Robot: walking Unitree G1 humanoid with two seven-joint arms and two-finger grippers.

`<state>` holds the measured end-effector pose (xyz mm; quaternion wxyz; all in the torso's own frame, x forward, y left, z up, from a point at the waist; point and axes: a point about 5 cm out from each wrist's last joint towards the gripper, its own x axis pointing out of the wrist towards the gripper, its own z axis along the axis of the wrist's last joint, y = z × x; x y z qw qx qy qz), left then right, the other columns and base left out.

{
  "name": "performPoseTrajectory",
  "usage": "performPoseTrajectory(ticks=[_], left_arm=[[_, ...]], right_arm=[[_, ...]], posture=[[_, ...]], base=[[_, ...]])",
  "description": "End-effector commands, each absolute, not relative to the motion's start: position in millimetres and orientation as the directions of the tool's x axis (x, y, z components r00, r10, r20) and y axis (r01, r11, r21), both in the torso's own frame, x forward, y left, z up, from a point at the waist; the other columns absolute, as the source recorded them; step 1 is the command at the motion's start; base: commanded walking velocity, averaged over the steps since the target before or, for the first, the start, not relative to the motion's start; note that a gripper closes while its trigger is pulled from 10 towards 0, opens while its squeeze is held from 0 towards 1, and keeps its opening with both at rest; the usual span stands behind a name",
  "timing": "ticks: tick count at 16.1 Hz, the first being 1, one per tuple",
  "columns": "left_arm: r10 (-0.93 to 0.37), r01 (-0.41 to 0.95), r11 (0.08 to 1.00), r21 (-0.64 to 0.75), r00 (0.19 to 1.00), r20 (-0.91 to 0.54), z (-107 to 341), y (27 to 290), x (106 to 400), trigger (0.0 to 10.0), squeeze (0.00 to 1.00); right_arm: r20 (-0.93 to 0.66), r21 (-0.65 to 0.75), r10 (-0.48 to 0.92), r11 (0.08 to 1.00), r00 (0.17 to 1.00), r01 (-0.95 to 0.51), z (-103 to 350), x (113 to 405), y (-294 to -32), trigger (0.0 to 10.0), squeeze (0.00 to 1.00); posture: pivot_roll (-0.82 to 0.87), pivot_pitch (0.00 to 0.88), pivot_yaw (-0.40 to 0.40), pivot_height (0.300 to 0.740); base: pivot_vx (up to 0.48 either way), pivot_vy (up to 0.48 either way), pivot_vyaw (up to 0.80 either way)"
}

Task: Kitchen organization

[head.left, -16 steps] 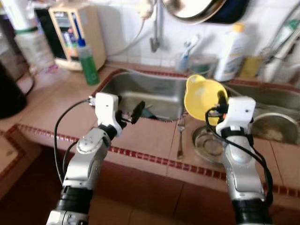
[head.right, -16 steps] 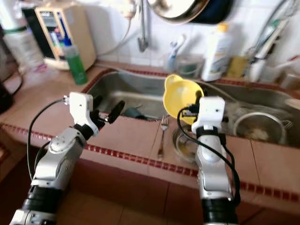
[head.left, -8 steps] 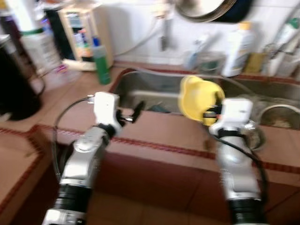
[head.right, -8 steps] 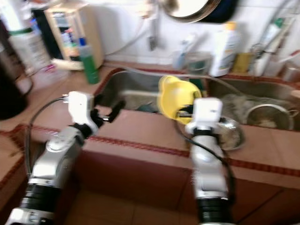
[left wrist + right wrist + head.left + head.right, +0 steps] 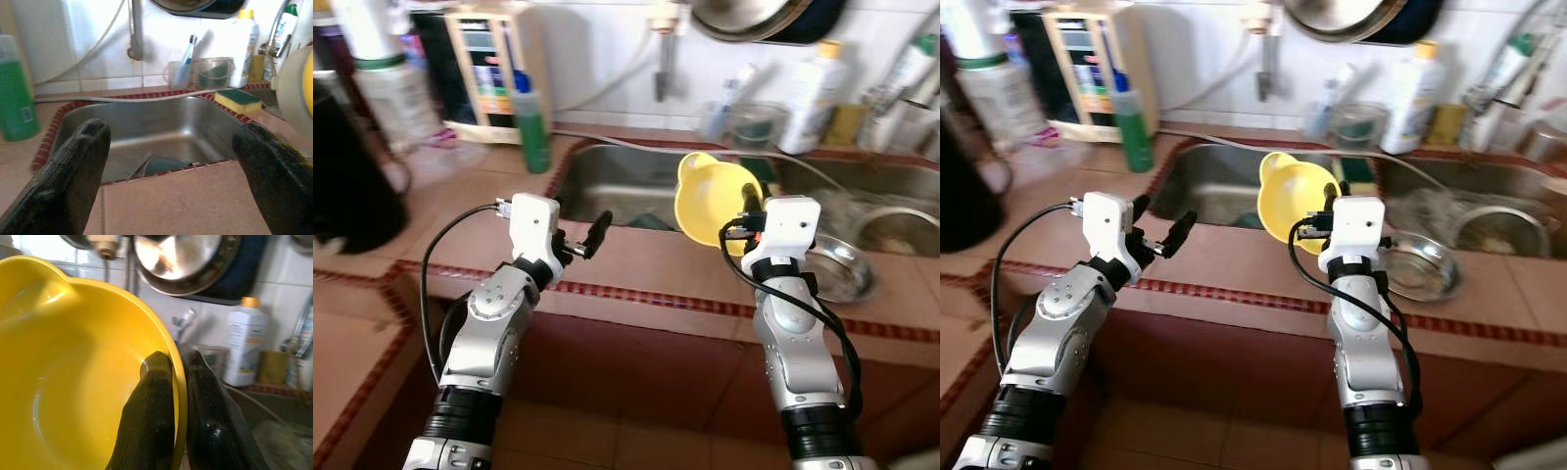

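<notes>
Right gripper (image 5: pixel 178 382) clamped on the rim of the yellow bowl (image 5: pixel 710 196), one finger inside, one outside; bowl tilted, raised above the tabletop (image 5: pixel 646 264) edge, at 11 o'clock from the wrist. Left gripper (image 5: pixel 171 166) spread wide, empty, aimed at the sink (image 5: pixel 626 186). Metal dish (image 5: pixel 842 269) at 3 o'clock of the bowl.

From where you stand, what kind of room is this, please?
Most likely a home kitchen: a steel sink set in a tiled counter, a sponge at its edge, and a pan hanging on the wall above.
</notes>
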<state>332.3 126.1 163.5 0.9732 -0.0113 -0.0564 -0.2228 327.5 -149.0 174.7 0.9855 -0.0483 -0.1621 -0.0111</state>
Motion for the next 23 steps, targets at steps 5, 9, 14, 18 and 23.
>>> performPoseTrajectory(ticks=[5, 9, 14, 18, 23], left_arm=[[-0.450, 0.451, 0.892, 0.007, 0.888, 0.096, 160.1, 128.4, 331.4, 10.0, 0.00], [-0.467, 0.468, 0.884, 0.008, 0.879, 0.092, 159.6, 127.0, 330.7, 10.0, 0.00], [-0.478, 0.480, 0.877, 0.004, 0.874, 0.088, 158.5, 124.8, 330.2, 10.0, 0.00], [-0.479, 0.481, 0.877, 0.003, 0.873, 0.087, 158.6, 124.7, 329.8, 10.0, 0.00], [-0.480, 0.482, 0.876, 0.004, 0.873, 0.085, 158.5, 124.8, 329.8, 10.0, 0.00]], right_arm=[[0.325, -0.086, -0.005, 0.996, 0.946, 0.035, 174.3, 327.2, -147.8, 10.0, 0.00], [0.326, -0.091, -0.004, 0.995, 0.945, 0.036, 173.3, 325.8, -147.6, 10.0, 0.00], [0.332, -0.099, 0.004, 0.995, 0.943, 0.031, 173.8, 324.6, -147.3, 10.0, 0.00], [0.330, -0.074, 0.001, 0.997, 0.944, 0.025, 174.7, 325.4, -146.6, 10.0, 0.00], [0.349, -0.075, 0.010, 0.997, 0.937, 0.018, 176.8, 324.1, -145.4, 10.0, 0.00]], posture=[[-0.22, 0.000, 0.056, 0.740], [-0.22, 0.000, 0.061, 0.740], [-0.23, 0.000, 0.059, 0.740], [-0.23, 0.000, 0.059, 0.740], [-0.23, 0.000, 0.061, 0.740]], base=[[0.000, 0.000, -0.10], [0.276, 0.000, 0.00], [0.350, 0.000, 0.00], [0.356, 0.000, -0.29], [0.354, 0.000, -0.53]])
